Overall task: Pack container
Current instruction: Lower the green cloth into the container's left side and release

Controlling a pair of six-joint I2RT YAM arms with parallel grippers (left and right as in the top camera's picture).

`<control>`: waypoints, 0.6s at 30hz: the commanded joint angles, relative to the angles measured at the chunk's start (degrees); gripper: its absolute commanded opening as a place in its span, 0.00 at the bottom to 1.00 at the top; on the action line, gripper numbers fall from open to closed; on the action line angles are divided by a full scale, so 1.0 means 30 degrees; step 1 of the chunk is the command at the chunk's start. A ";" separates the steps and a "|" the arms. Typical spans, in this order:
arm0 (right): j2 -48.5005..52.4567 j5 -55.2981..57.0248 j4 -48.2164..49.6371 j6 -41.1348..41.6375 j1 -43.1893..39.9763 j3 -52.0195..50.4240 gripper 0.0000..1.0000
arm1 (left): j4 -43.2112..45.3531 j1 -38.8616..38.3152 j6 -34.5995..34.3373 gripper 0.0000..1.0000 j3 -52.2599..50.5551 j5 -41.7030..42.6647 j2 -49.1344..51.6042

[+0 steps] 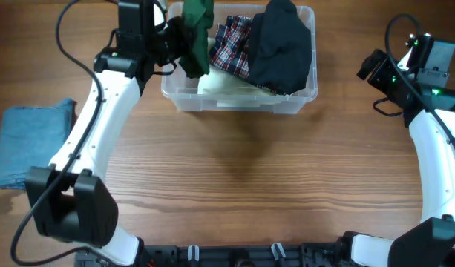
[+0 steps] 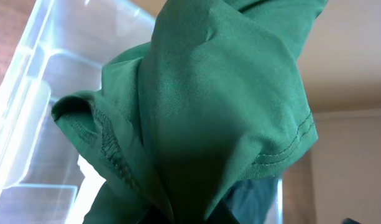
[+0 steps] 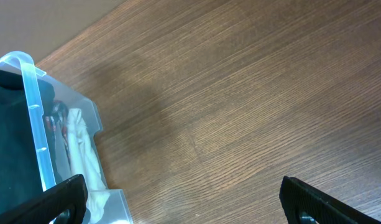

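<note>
Overhead, the left gripper is pinched on a green shirt hanging over the left end of the container; in the left wrist view the cloth hides its fingers. The right gripper stands spread wide and empty near the right edge of the table. The container sits at the far edge, mouth up, long axis left to right, with plaid cloth and a black garment inside. Its far left corner is hidden.

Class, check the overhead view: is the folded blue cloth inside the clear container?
No, the blue cloth lies on the table at the picture's left edge, well apart from the container.
</note>
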 commanded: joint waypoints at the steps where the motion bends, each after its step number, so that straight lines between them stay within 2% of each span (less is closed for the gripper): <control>1: 0.0197 0.0401 0.0051 0.0240 -0.0007 -0.0007 1.00 | 0.0036 -0.0102 -0.0138 0.04 0.0095 0.0284 0.0641; 7: 0.0197 0.0401 0.0051 0.0240 -0.0007 -0.0007 1.00 | -0.0109 -0.0102 -0.0095 0.04 0.0095 -0.1443 0.1384; 18: 0.0197 0.0401 0.0051 0.0240 -0.0007 -0.0007 1.00 | -0.0328 -0.0102 0.0401 0.04 0.0095 -0.1792 0.2353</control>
